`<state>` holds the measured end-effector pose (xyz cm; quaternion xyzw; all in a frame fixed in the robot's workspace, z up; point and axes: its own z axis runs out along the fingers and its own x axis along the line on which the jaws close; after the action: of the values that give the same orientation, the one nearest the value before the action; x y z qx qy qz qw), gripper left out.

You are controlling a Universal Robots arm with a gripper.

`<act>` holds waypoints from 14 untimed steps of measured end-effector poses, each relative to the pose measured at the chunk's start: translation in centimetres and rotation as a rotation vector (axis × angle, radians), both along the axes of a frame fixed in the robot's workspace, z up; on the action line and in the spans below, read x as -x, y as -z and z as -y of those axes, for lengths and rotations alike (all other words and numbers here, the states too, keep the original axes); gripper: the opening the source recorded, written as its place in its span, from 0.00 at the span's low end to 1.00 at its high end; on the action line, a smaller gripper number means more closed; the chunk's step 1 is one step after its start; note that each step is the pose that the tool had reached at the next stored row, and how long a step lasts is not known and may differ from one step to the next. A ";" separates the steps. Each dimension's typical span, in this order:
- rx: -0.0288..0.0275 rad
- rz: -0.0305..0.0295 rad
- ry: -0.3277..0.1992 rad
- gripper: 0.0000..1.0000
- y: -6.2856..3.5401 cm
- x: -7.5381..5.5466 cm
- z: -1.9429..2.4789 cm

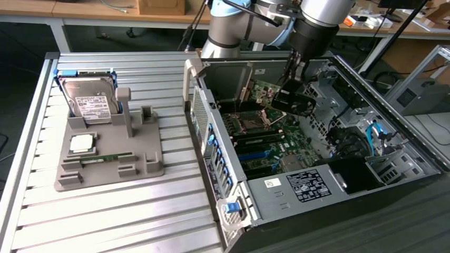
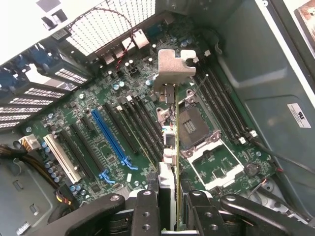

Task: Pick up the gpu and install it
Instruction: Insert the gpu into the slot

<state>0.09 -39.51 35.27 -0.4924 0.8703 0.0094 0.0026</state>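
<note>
The jaws are clamped on the gpu [image 2: 175, 123], which they hold edge-on (silver bracket [image 2: 173, 69] at the far end). Beyond it lies the motherboard [image 2: 74, 105], the card at an angle to the black slots beside the blue slot [image 2: 111, 135], inside the open computer case [image 1: 281, 197] on the bench [image 1: 105, 211].

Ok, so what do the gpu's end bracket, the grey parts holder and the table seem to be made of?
On the gpu, the end bracket: bare metal, likely steel; dull silver, bent tab. The grey parts holder: probably plastic; even matte grey, blocky slots. The table: apparently aluminium; pale brushed ribbed slats with soft sheen.
</note>
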 end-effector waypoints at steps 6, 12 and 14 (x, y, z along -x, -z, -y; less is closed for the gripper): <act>0.0000 0.0000 -0.025 0.27 0.00 0.0 0.00; 0.0000 0.0000 -0.050 0.27 0.00 0.0 0.00; 0.0000 0.0000 -0.058 0.27 0.00 0.0 0.00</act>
<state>0.08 -39.51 35.27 -0.5174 0.8557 0.0094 0.0024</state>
